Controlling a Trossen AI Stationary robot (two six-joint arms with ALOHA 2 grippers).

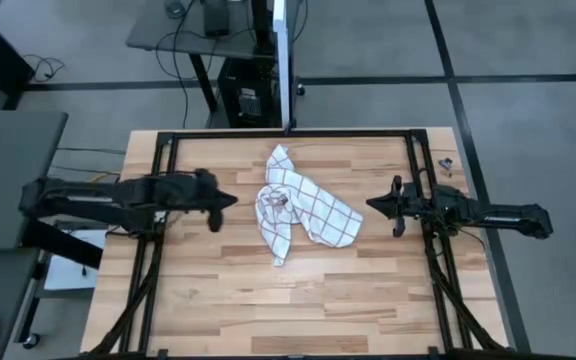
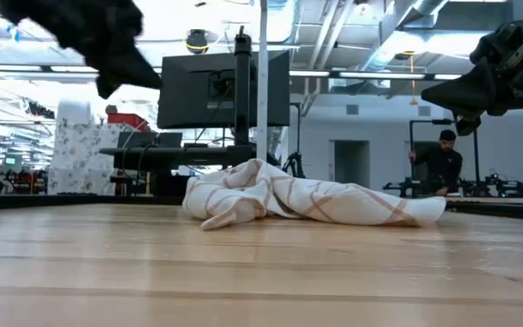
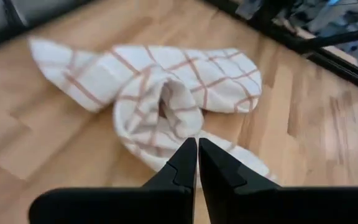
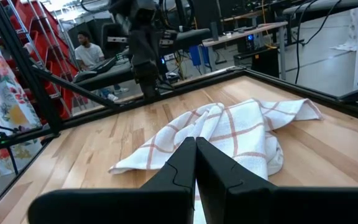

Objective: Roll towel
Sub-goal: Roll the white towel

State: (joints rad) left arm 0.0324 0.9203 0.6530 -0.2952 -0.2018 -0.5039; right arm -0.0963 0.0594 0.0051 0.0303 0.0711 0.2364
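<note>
A white towel (image 1: 303, 207) with thin red-brown checks lies crumpled in the middle of the wooden table; it also shows in the low view (image 2: 307, 202), the left wrist view (image 3: 166, 93) and the right wrist view (image 4: 229, 134). My left gripper (image 1: 234, 200) hangs shut above the table to the towel's left, tipped down toward it, touching nothing; its own view shows the fingertips (image 3: 197, 144) together. My right gripper (image 1: 370, 204) is shut and level at the towel's right, clear of it, fingertips (image 4: 195, 142) together.
A black frame (image 1: 288, 134) runs along the table's edges. A small dark object (image 1: 446, 163) lies at the far right corner. Bare wood lies near the front edge. Beyond the table stand a monitor (image 2: 225, 89) and people in the room (image 2: 443, 163).
</note>
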